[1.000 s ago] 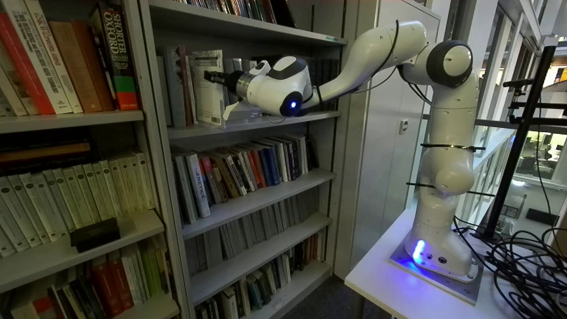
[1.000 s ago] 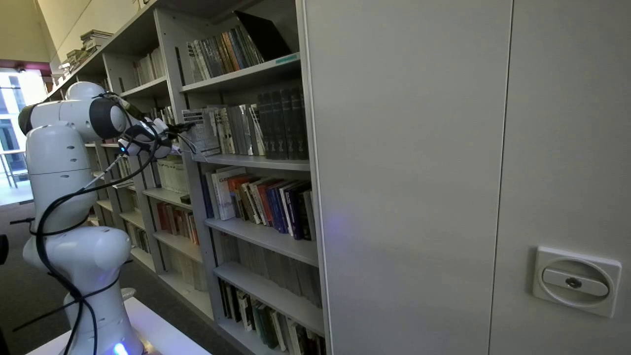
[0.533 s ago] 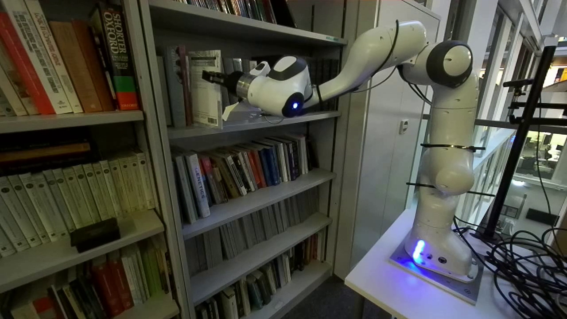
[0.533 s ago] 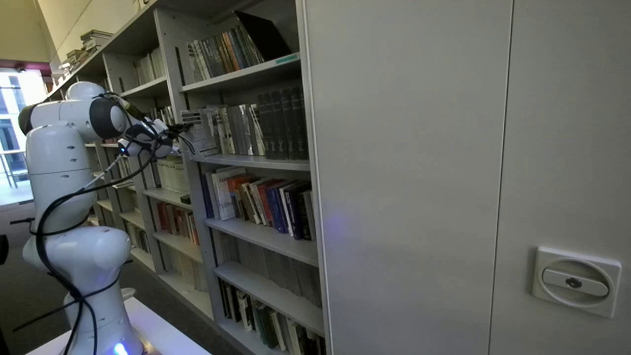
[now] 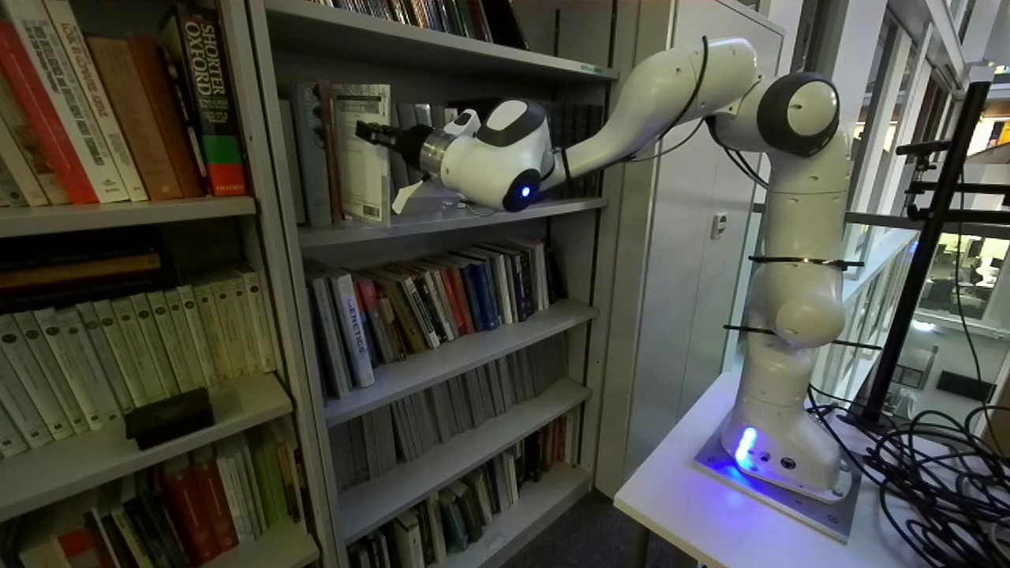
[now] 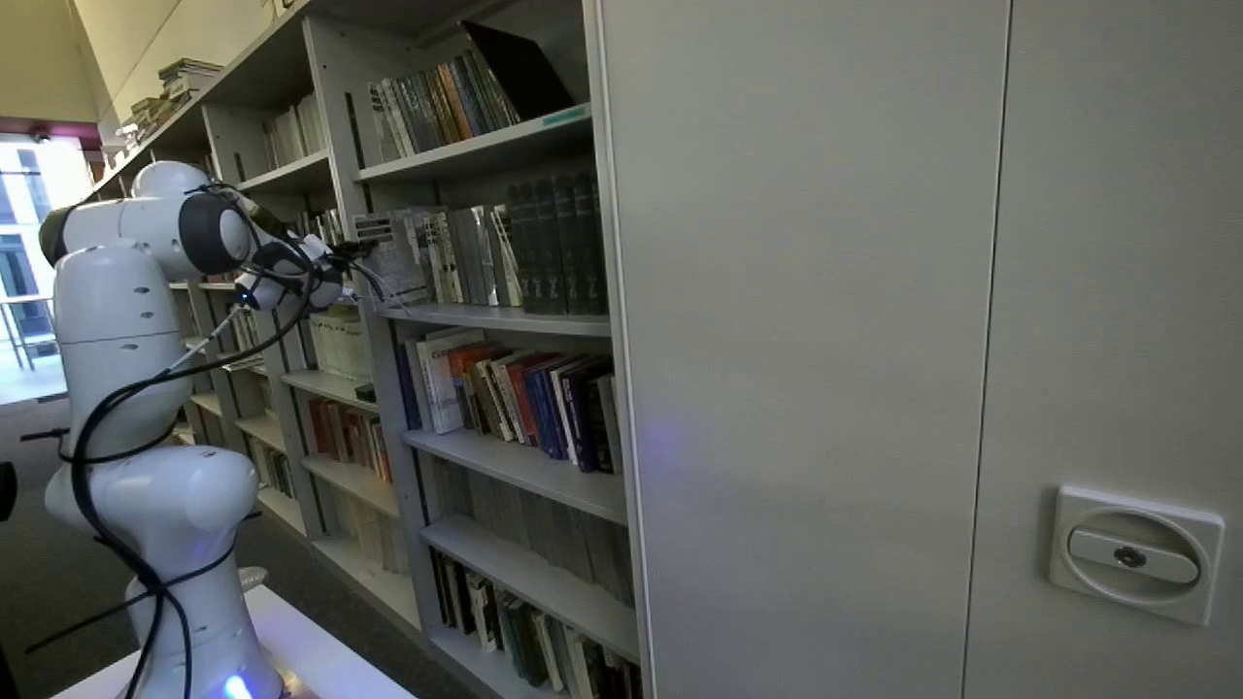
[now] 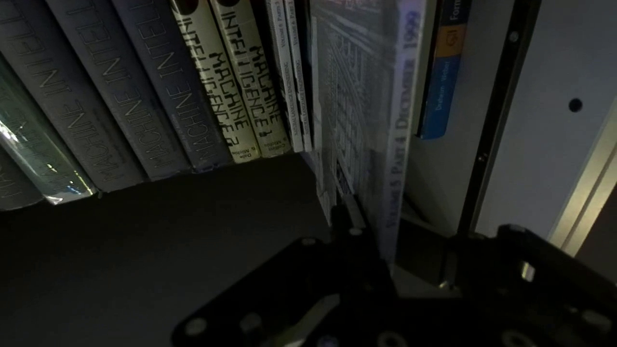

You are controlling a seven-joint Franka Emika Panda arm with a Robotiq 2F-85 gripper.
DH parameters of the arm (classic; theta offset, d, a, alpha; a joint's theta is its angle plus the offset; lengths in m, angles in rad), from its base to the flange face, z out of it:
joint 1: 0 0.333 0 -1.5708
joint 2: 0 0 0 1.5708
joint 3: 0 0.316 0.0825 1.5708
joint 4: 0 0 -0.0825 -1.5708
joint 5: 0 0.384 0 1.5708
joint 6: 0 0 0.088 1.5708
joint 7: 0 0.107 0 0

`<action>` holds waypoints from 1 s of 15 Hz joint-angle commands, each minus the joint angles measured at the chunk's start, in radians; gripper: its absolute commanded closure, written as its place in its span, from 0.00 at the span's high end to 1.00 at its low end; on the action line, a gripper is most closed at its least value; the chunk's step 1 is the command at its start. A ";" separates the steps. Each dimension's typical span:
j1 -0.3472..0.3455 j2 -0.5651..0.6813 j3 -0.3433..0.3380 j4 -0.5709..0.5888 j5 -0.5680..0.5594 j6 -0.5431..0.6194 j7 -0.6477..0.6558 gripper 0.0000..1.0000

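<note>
Book (image 7: 368,120) upright, partly in bookcase (image 5: 287,237)

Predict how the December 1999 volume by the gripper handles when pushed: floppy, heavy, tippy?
The December 1999 volume looks slim, so it's probably light and somewhat flexible. Upright and jutting past neighbouring volumes, it could tip under a sideways push.

"VOLUME 5 PART 4 DECEMBER 1999" marks a thin pale-grey paper journal (image 7: 373,111), "MACHINE INTELLIGENCE 2" a nearby cream book (image 7: 218,91), "GENETICS" a slim white book (image 5: 353,330), "SHORTER OXFORD" a thick black-green-red book (image 5: 211,102) at left.
</note>
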 commanded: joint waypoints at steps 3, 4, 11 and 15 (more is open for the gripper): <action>-0.018 0.042 -0.001 0.076 -0.093 0.037 0.064 0.02; -0.019 0.046 -0.001 0.081 -0.101 0.037 0.072 0.02; -0.036 0.073 -0.007 0.110 -0.139 0.038 0.108 0.02; -0.041 0.093 -0.011 0.134 -0.152 0.044 0.116 0.02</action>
